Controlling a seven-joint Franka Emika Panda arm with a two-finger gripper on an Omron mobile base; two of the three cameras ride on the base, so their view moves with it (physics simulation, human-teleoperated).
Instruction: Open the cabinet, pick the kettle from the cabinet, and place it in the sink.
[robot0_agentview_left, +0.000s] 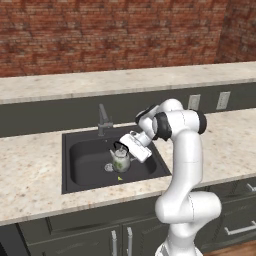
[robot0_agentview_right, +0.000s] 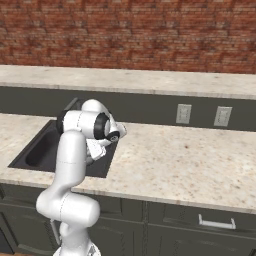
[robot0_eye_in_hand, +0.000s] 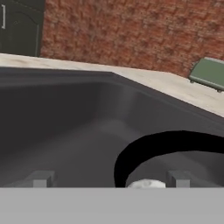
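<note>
While the kettle (robot0_agentview_left: 120, 159) stands upright on the floor of the sink (robot0_agentview_left: 80, 160), close to the drain and toward the basin's right wall, the task reads as all but done: the vessel is where it was meant to go. From the left base view it sits at about five o'clock from the faucet (robot0_agentview_left: 103, 121), with the white arm reaching in over the basin's right rim.

Handling, by judgement only: a small, squat metal body like this should be light and rigid, with a smooth rounded shell that would slip under a pinch on the sides. Its black arched handle (robot0_eye_in_hand: 168, 146) is the sensible place to take hold, at the top of the arch, where narrow fingers can close across the bar. It looks stable on its base and unlikely to tip if left alone.

As for the claw (robot0_agentview_left: 121, 145), it hangs just to the right of the kettle's top, at roughly two o'clock from the lid, its jaws spread about as wide as they go and gripping nothing. In the hand view the two fingertips (robot0_eye_in_hand: 40, 179) stand wide apart with the handle's arch between and beyond them; whether either tip brushes the bar cannot be told. Nothing is carried.

Risk noted: lifting away at a slant could catch the arch and drag the kettle over, so a straight withdrawal seems advisable
</note>
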